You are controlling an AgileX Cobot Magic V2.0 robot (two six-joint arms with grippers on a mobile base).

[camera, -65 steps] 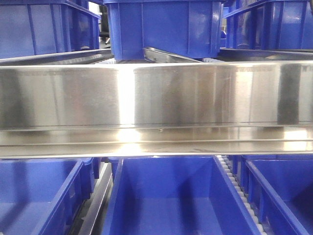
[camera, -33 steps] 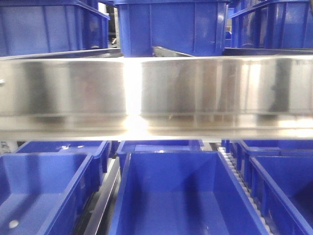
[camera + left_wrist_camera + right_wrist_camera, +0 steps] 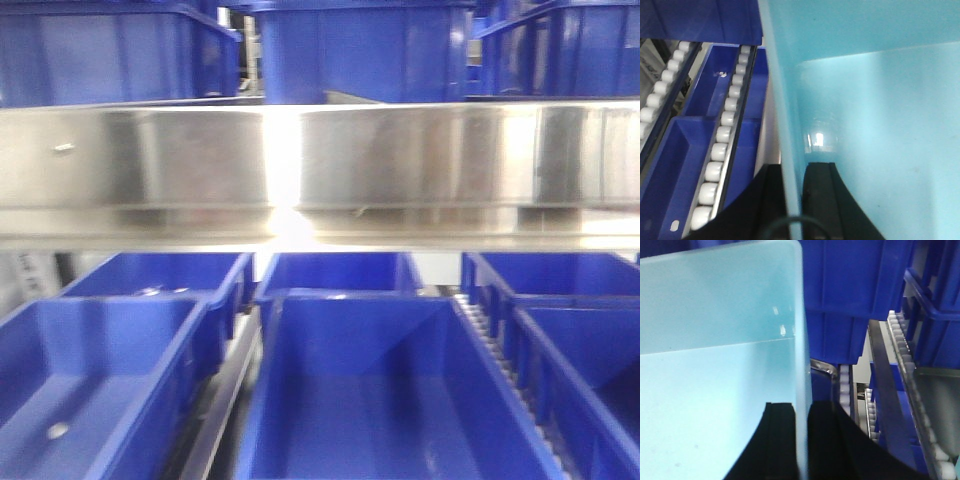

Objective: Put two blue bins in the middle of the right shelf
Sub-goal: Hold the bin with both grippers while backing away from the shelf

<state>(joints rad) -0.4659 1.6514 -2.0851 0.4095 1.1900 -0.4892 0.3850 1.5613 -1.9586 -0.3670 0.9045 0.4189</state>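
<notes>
Front view first: the wide steel rail of the shelf I'm backing away from is stretching across the frame, with dark blue bins (image 3: 350, 400) sitting above and below it, and no pale bin or hand is showing here at all. Left wrist view: the left hand (image 3: 795, 169) is pinching the thin side wall of the pale blue bin (image 3: 880, 125), one finger inside and one outside, and a roller track (image 3: 720, 140) is running off beside it. Right wrist view: the right hand (image 3: 801, 406) is clamping the opposite wall of the same bin (image 3: 715, 340), and more dark bins are crowding in close behind it. So the bin is hanging in the air between both hands; I can't tell if it's one bin or two nested. My worry: those smooth walls could be slipping out of the pinch if the arms are moving unevenly, or the bin could be catching the rail's lip coming out.
</notes>
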